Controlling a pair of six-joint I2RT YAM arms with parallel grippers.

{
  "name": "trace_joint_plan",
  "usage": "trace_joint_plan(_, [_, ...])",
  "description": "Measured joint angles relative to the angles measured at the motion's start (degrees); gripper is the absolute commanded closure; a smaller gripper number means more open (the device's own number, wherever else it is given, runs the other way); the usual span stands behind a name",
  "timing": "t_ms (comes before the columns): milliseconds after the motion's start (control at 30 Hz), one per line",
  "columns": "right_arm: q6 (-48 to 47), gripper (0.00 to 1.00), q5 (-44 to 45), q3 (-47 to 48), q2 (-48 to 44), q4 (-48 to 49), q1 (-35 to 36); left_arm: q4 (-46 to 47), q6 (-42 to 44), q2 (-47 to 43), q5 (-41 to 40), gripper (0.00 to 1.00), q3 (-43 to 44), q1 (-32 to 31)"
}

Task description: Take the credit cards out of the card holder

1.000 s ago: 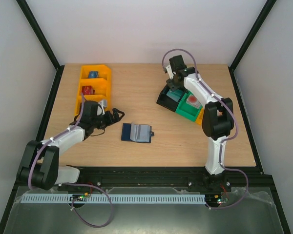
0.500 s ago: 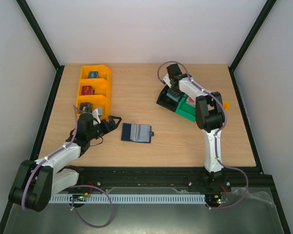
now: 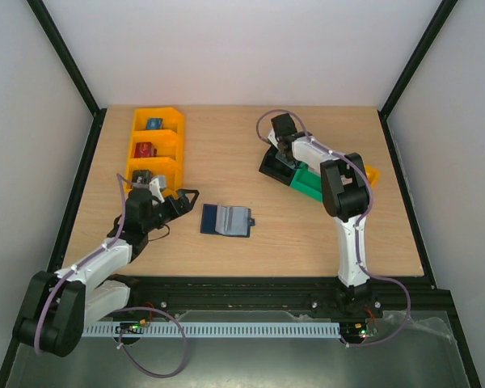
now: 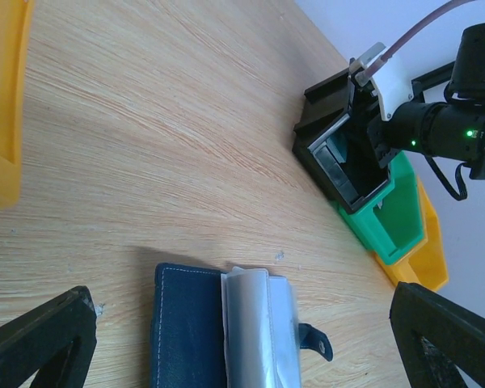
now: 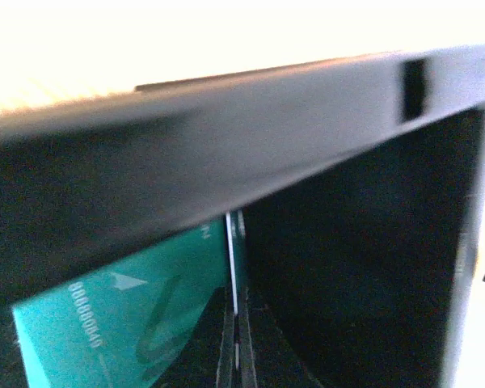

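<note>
The card holder [image 3: 225, 219] lies open on the table, navy cover [image 4: 186, 323] to the left and pale inner panels [image 4: 259, 331] folded over its middle. My left gripper [image 3: 187, 200] hovers just left of it, wide open, its fingers [image 4: 40, 339] framing the holder with nothing between them. My right gripper [image 3: 284, 153] reaches down into the black bin [image 3: 271, 166]. There its fingers are shut [image 5: 234, 319], and the thin white edge of a teal credit card [image 5: 121, 323] runs into the seam between them. Cards still inside the holder do not show.
A green bin [image 3: 307, 184] and a yellow bin [image 3: 372, 174] stand against the black one at the back right. A row of orange bins [image 3: 155, 145] holding small items stands at the back left, close behind my left arm.
The right gripper has sunk into the black bin and closed from part open. The left arm has drawn back toward the near edge, its gripper still open beside the holder.
</note>
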Motion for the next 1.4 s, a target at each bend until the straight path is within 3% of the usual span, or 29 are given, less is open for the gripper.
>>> trace_joint_plan(600, [-0.1, 0.98, 3.3, -1.9, -9.7, 0.7, 3.1, 0.3, 0.9, -1.2, -0.6, 0.01, -0.6, 0.0])
trace_joint_plan(867, [0.4, 0.98, 0.1, -2.8, -8.5, -3.5, 3.3, 0.4, 1.1, -1.4, -0.8, 0.01, -0.6, 0.0])
trace_joint_plan(1300, [0.0, 0.98, 3.0, -1.3, -3.7, -4.7, 3.3, 0.4, 1.5, -1.4, -0.8, 0.01, -0.7, 0.0])
trace_joint_plan(1400, [-0.2, 0.94, 3.0, -1.3, -3.7, -4.7, 3.3, 0.4, 1.6, -1.4, -0.8, 0.01, -0.8, 0.0])
